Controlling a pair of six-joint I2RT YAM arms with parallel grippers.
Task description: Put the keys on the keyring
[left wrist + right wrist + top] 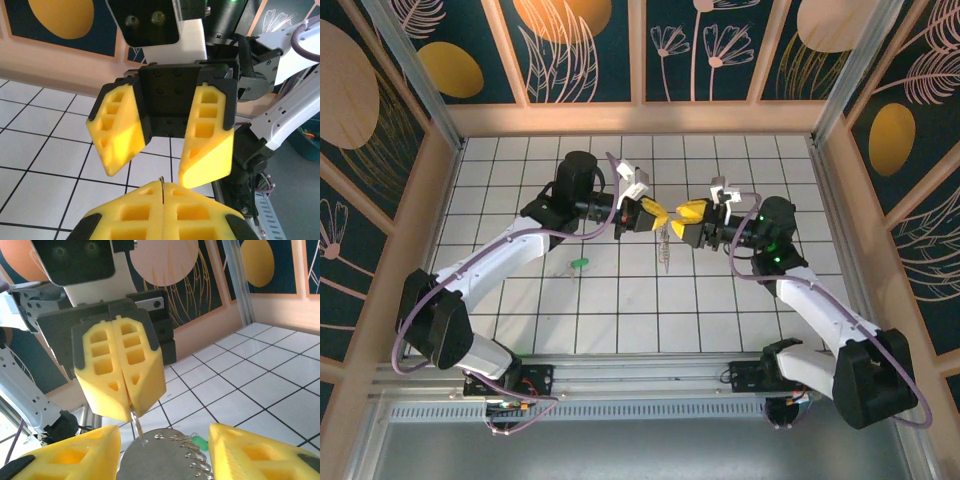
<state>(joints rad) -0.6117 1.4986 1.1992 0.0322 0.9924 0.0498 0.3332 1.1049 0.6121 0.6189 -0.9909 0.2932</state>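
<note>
Left arm: white arm [500, 255] reaching from the near left corner in over the white tiled surface [620, 320] toward the middle.
Green key: small thin silvery key with a bright green head [579, 263], lying flat on the surface, left of and nearer than the left end effector, well apart from both end effectors.
Left end effector: yellow-fingered [660, 215], raised above the surface, tips pointing right. Clenched: in the left wrist view [163, 186] the two pads meet with only a thin silvery wire [162, 182] standing up between them; in the right wrist view [131, 412] the same closed pair pinches a thin metal strip that runs down out of the tips.
Keyring: pale silvery wire keyring [665, 247] held in the left end effector, hanging below the spot where the two end effectors face each other, clear of the surface. A cluster of silvery wire loops [192, 455] sits beside a blurred grey rounded piece; what that piece is, cannot tell. A green patch [200, 441] shows just behind the loops.
Right end effector: yellow-fingered [685, 220], tip to tip with the left one. Closing: fingers about half open, nothing gripped; the hanging loops sit outside its pads [162, 440] without visible contact.
Right arm: white arm [820, 310] coming in from the near right corner.
</note>
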